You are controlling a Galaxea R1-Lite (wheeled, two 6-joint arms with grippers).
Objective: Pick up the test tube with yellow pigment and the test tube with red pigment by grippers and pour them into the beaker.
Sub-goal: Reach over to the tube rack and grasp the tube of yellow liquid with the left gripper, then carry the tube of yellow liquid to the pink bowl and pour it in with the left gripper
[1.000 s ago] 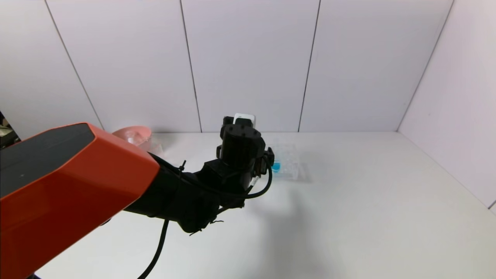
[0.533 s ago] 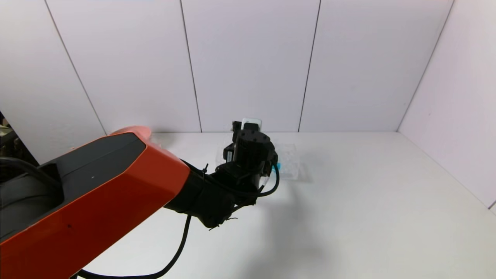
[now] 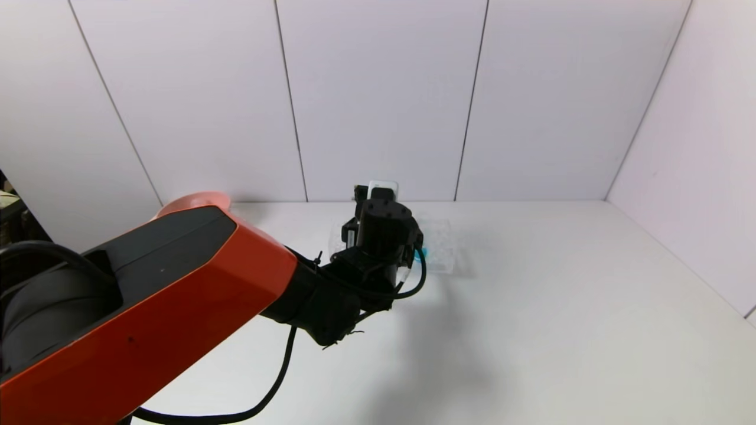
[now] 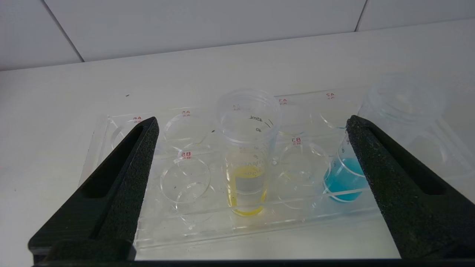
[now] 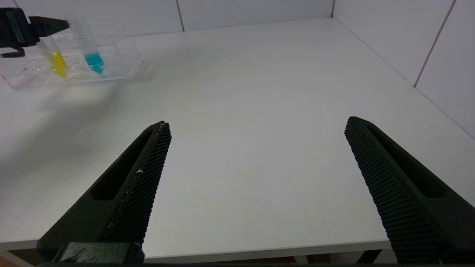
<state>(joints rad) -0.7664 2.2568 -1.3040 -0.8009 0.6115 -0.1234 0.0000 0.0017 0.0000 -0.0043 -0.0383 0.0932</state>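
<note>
The test tube with yellow pigment point(image 4: 246, 178) stands upright in the clear tube rack point(image 4: 178, 230). My left gripper point(image 4: 251, 119) is open, with its fingers on either side of this tube and well apart from it. The blue-tipped tube point(image 4: 343, 181) leans in the rack, partly behind one finger. In the head view the left wrist point(image 3: 384, 227) covers most of the rack point(image 3: 443, 251). The red-pigment tube and the beaker are out of view. My right gripper point(image 5: 258, 124) is open and empty above the table's front edge.
A pink bowl point(image 3: 192, 200) shows at the back left behind my left arm. The right wrist view shows the rack point(image 5: 111, 70) far off with the yellow tube point(image 5: 58, 66) and blue tube point(image 5: 94, 61). White walls close the back and right.
My left arm has reached forward and a little right, bringing the gripper up to the rack. In the last half second it has barely moved.
</note>
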